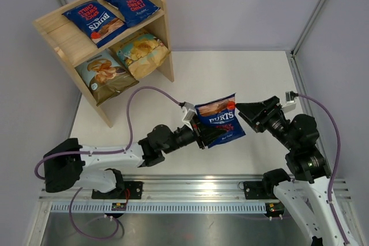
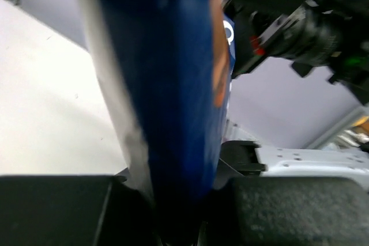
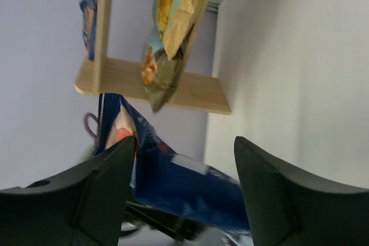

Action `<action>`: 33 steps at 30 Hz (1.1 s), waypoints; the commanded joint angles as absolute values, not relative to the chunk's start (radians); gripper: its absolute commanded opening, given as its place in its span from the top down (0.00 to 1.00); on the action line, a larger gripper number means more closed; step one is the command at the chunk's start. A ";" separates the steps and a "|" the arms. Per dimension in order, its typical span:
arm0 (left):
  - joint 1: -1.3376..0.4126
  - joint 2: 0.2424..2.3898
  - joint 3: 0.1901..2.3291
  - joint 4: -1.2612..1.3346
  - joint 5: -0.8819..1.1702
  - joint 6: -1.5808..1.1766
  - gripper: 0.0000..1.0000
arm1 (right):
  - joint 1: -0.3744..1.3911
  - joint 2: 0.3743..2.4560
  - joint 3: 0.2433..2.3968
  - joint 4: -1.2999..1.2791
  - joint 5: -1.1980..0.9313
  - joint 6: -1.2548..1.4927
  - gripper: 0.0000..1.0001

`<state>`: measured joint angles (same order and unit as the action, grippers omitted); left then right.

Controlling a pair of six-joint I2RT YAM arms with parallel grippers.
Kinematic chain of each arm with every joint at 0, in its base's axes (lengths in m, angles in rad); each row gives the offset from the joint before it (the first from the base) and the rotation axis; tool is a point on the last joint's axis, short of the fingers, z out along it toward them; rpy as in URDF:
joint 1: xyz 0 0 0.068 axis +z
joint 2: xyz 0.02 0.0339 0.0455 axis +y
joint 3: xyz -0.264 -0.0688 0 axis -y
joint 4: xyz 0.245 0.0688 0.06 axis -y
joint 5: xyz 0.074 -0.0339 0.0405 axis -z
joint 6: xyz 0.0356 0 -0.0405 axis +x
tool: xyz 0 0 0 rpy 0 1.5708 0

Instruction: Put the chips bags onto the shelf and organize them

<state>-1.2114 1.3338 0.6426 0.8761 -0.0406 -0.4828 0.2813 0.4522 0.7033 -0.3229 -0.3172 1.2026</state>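
Observation:
My left gripper [image 1: 203, 133] is shut on a dark blue Burts bag [image 1: 219, 120] and holds it upright above the table's middle; in the left wrist view the bag [image 2: 173, 84] fills the space between the jaws. My right gripper [image 1: 241, 109] is open just right of the bag, apart from it; its view shows the bag [image 3: 184, 185] between the spread fingers [image 3: 106, 188]. The wooden shelf [image 1: 63, 38] stands at the far left. Two Burts bags [image 1: 95, 21] [image 1: 131, 1] lie on its top tier. The Cassava bag [image 1: 105, 76] and the tan bag [image 1: 141, 53] lie on the lower tier.
A purple cable [image 1: 150, 90] loops from the left arm over the table. A metal rail [image 1: 196, 200] runs along the near edge by the arm bases. Grey walls enclose the white table [image 1: 242, 79] on three sides.

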 commanded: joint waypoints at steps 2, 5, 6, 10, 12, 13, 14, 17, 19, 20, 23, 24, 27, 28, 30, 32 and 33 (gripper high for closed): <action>-1.117 1.142 0.606 0.876 0.181 -0.538 0.86 | 0.278 0.502 0.854 -0.402 -0.417 0.826 0.21; -1.082 1.065 0.606 0.766 0.287 -0.551 0.86 | 0.279 0.508 0.874 -0.355 -0.620 0.743 0.22; -1.069 1.043 0.615 0.726 0.302 -0.548 0.86 | 0.279 0.508 0.870 -0.278 -0.679 0.749 0.22; -1.049 0.974 0.685 0.566 0.412 -0.526 0.85 | 0.279 0.500 0.833 -0.112 -0.851 0.822 0.22; -1.045 0.966 0.706 0.517 0.458 -0.534 0.84 | 0.279 0.512 0.824 -0.013 -0.937 0.850 0.22; -1.045 0.966 0.719 0.500 0.484 -0.546 0.83 | 0.279 0.520 0.816 0.036 -0.965 0.873 0.22; -1.045 0.976 0.741 0.477 0.500 -0.554 0.83 | 0.279 0.526 0.816 0.063 -1.009 0.880 0.22; -1.045 0.997 0.767 0.483 0.551 -0.597 0.83 | 0.281 0.545 0.834 0.080 -1.041 0.851 0.21; -1.045 1.012 0.775 0.498 0.561 -0.638 0.83 | 0.281 0.564 0.848 0.081 -1.063 0.841 0.21; -1.045 1.017 0.790 0.503 0.568 -0.649 0.83 | 0.279 0.572 0.851 0.089 -1.066 0.845 0.21; -1.045 1.048 0.805 0.544 0.595 -0.692 0.83 | 0.279 0.594 0.859 0.084 -1.069 0.836 0.23; -1.045 1.055 0.810 0.563 0.601 -0.716 0.83 | 0.279 0.603 0.873 0.037 -1.065 0.801 0.24; -1.043 1.075 0.845 0.575 0.621 -0.744 0.83 | 0.279 0.601 0.877 0.041 -1.091 0.802 0.25; -1.043 1.091 0.856 0.546 0.612 -0.744 0.83 | 0.279 0.600 0.876 0.047 -1.101 0.805 0.26; -1.043 1.106 0.897 0.502 0.594 -0.744 0.82 | 0.281 0.589 0.879 0.048 -1.111 0.805 0.29; -1.042 1.137 0.919 0.476 0.604 -0.749 0.75 | 0.279 0.586 0.881 0.035 -1.108 0.796 0.43; -1.042 1.144 0.923 0.482 0.612 -0.761 0.74 | 0.279 0.586 0.887 0.006 -1.100 0.773 0.51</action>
<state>-1.0462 1.1255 0.8619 0.4637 0.5735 -0.7250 0.2810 0.5953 0.8356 0.0124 -1.0725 0.8089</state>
